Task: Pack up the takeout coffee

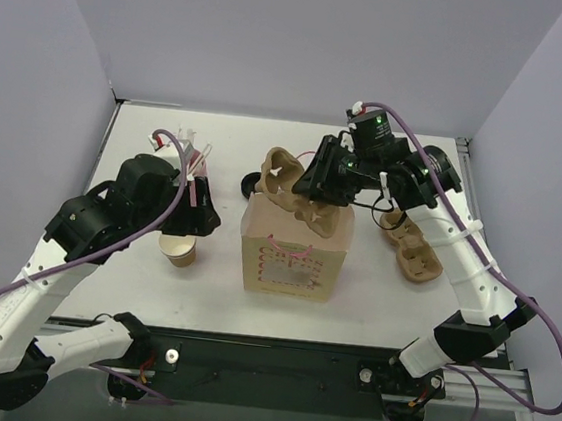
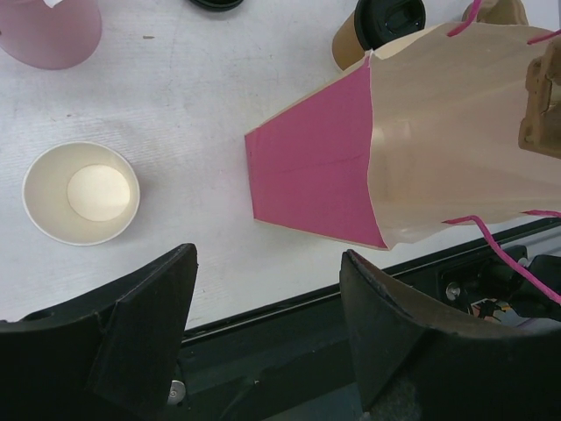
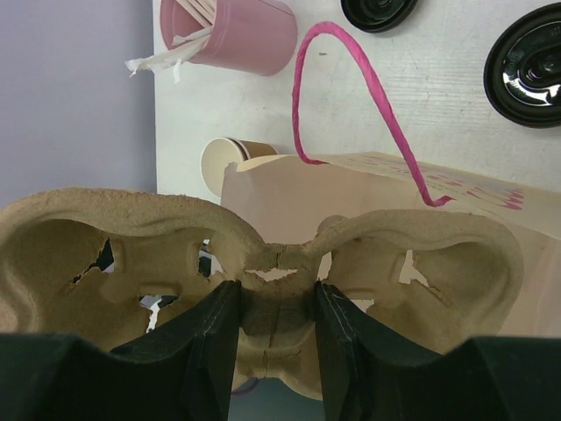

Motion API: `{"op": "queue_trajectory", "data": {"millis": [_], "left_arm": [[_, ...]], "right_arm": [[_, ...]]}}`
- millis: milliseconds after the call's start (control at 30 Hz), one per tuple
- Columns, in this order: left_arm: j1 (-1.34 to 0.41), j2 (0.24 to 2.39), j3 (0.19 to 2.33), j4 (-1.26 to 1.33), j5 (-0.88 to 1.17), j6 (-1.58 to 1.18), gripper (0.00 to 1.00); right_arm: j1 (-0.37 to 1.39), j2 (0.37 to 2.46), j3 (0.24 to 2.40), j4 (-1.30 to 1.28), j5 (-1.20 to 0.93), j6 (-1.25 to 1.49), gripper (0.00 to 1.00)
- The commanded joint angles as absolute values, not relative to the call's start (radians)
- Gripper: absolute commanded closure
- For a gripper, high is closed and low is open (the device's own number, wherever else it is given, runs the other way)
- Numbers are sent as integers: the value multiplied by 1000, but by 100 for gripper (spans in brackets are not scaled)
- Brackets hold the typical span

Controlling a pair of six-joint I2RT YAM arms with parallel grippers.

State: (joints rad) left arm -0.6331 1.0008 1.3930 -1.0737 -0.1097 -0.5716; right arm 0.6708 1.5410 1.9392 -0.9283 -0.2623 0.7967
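The takeout coffee [image 2: 379, 24] stands on the table just behind the paper bag [image 2: 438, 132], well apart from both claws. The right gripper [image 3: 274, 303] is clamped on a pulp cup carrier [image 3: 421, 272] at the bag's mouth. The left gripper [image 2: 267, 259] hangs with jaws apart near a lidless cup [image 2: 81, 193].

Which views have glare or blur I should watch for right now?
Right wrist view: white glare on the coffee's black lid at top right; the cup carrier in the right gripper is sharp. Left wrist view: the left gripper is dark and soft-edged; the lidless paper cup is bright but readable. Top view: even light, soft shadows, no glare.
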Motion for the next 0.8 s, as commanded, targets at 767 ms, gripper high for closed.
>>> {"op": "queue_trajectory", "data": {"millis": [767], "left_arm": [[-627,999,1397,-1037,-72,-555,25]], "right_arm": [[798,1666,2025,-1224,27,827,68]]}}
